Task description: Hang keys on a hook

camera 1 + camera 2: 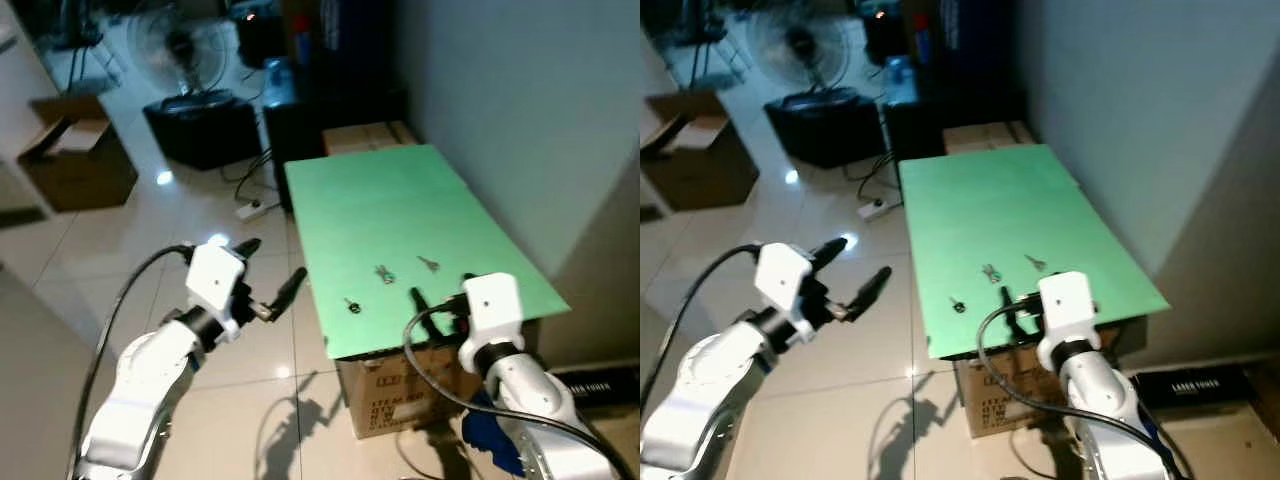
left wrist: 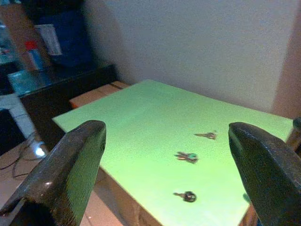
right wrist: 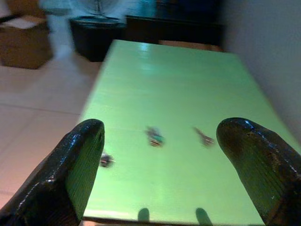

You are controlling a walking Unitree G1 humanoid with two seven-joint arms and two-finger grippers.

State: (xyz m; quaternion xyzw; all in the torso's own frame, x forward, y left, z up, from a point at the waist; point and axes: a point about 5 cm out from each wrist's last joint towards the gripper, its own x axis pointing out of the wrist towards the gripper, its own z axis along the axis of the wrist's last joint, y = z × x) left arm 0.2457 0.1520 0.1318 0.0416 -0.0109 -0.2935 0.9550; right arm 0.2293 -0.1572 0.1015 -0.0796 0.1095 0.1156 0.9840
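While both pincers gape, keys (image 1: 384,274) lie just beyond right pincer (image 1: 440,292).

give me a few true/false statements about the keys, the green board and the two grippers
1. Three keys lie on the green board. True: one near the front edge, one with a green tag, one further right.
2. The right gripper holds a key. False: its fingers stand open and empty, with the keys ahead of it.
3. The left gripper is over the floor, beside the board. True.
4. The board rests on a cardboard box. True.
5. The keys hang on a hook. False: they all lie flat on the board.
6. The left gripper is shut. False: its fingers stand wide apart.
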